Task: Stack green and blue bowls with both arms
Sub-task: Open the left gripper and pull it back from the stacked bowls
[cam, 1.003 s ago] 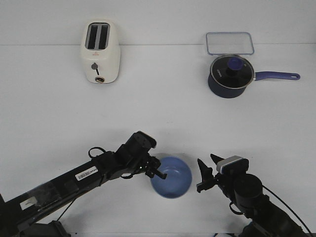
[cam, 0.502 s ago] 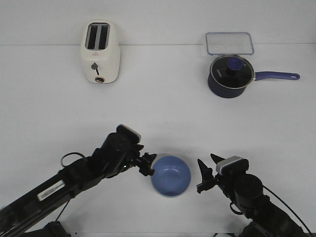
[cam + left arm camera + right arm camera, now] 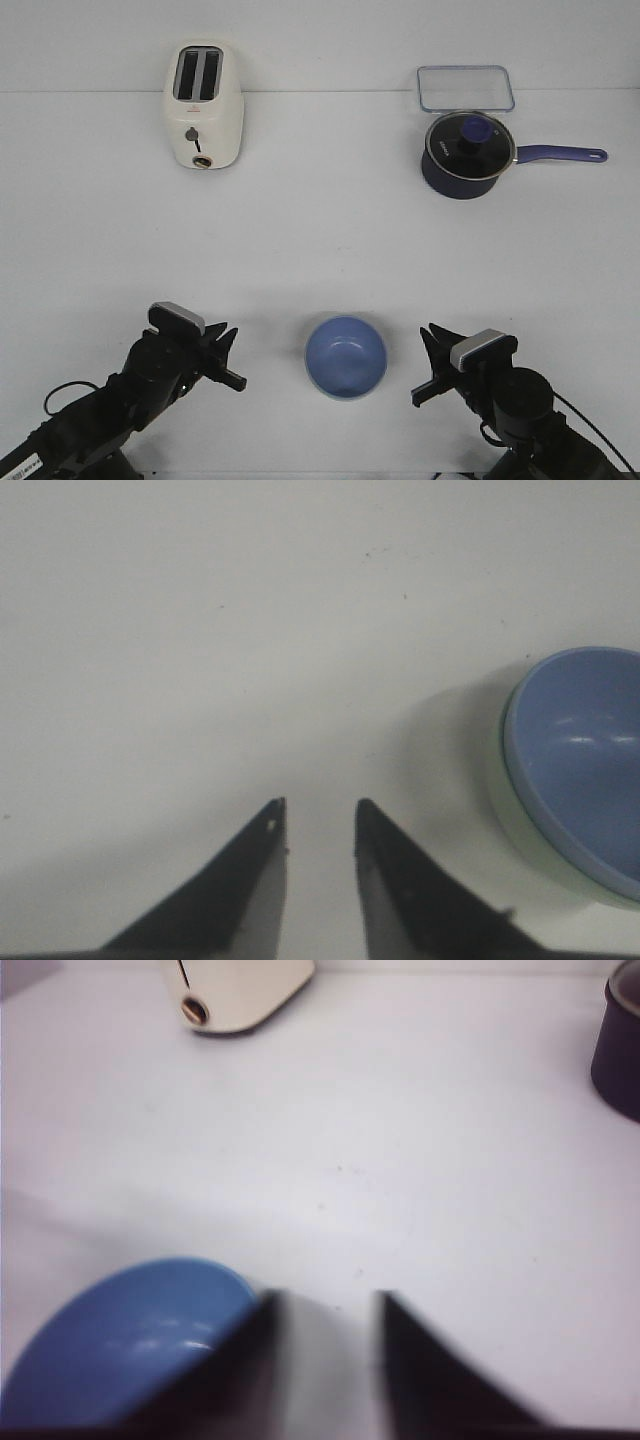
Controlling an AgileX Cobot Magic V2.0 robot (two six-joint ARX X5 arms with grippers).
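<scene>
The blue bowl (image 3: 346,356) sits nested inside the pale green bowl at the table's front centre. In the left wrist view the green bowl (image 3: 522,832) shows only as a thin rim and wall under the blue bowl (image 3: 590,760). My left gripper (image 3: 232,358) is open and empty, well to the left of the bowls; it also shows in the left wrist view (image 3: 318,806). My right gripper (image 3: 420,365) is open and empty, just right of the bowls. In the blurred right wrist view (image 3: 325,1300) the blue bowl (image 3: 130,1345) lies beside one finger.
A cream toaster (image 3: 203,106) stands at the back left. A dark navy saucepan (image 3: 468,153) with a glass lid and a handle pointing right stands at the back right. A clear lid or tray (image 3: 465,87) lies behind it.
My left arm has drawn back from the bowl's rim to the left and toward the front edge. My right gripper has shifted slightly to the right. The bowls have stayed put.
</scene>
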